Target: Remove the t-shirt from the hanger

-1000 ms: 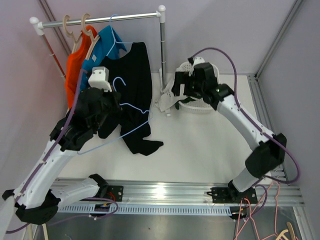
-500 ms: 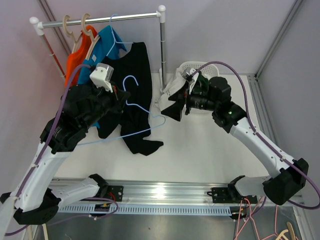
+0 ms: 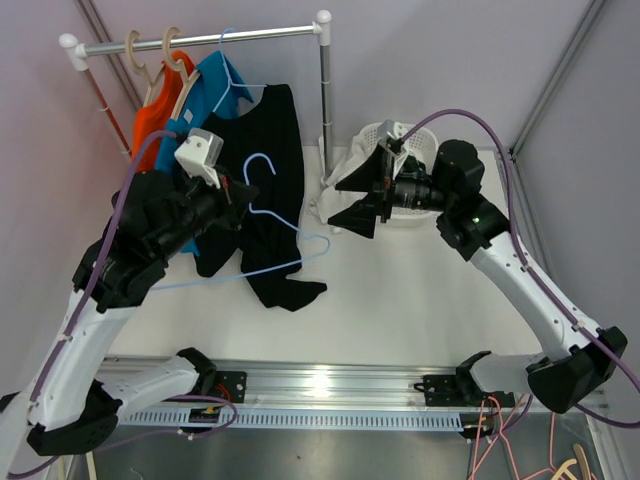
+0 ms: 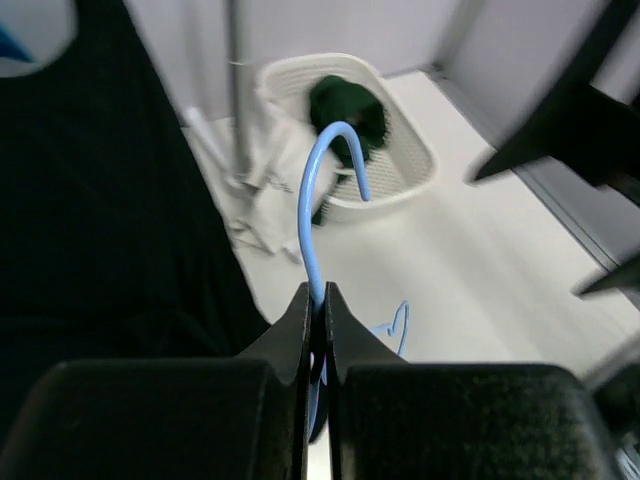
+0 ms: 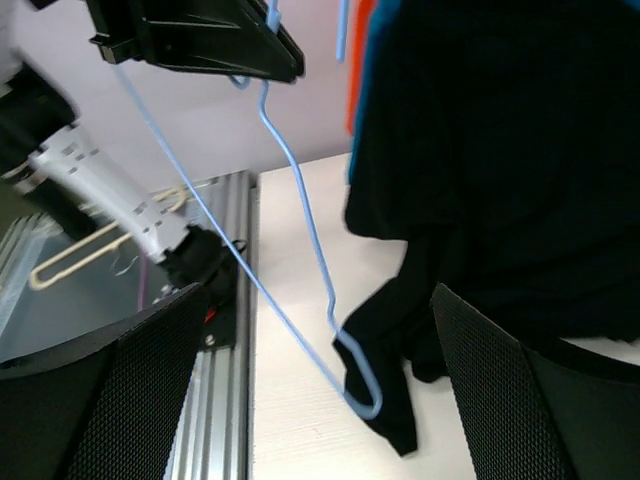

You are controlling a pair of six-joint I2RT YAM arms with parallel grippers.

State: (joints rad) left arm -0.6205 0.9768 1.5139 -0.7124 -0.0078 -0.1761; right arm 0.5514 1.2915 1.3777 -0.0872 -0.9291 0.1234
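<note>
Left gripper (image 4: 317, 300) is clamped tight on the neck of a blue wire hanger (image 4: 304, 205), holding it in front of the black t-shirt (image 3: 272, 130). The shirt hangs below the rail (image 3: 260, 36), its lower end lying on the table (image 3: 400, 290). Right gripper (image 3: 352, 197), jaws spread wide and empty, points toward the shirt.

Hanger (image 4: 303, 210) before t-shirt (image 3: 272, 165), left of rack post (image 3: 324, 100); basket (image 3: 372, 133) right.
</note>
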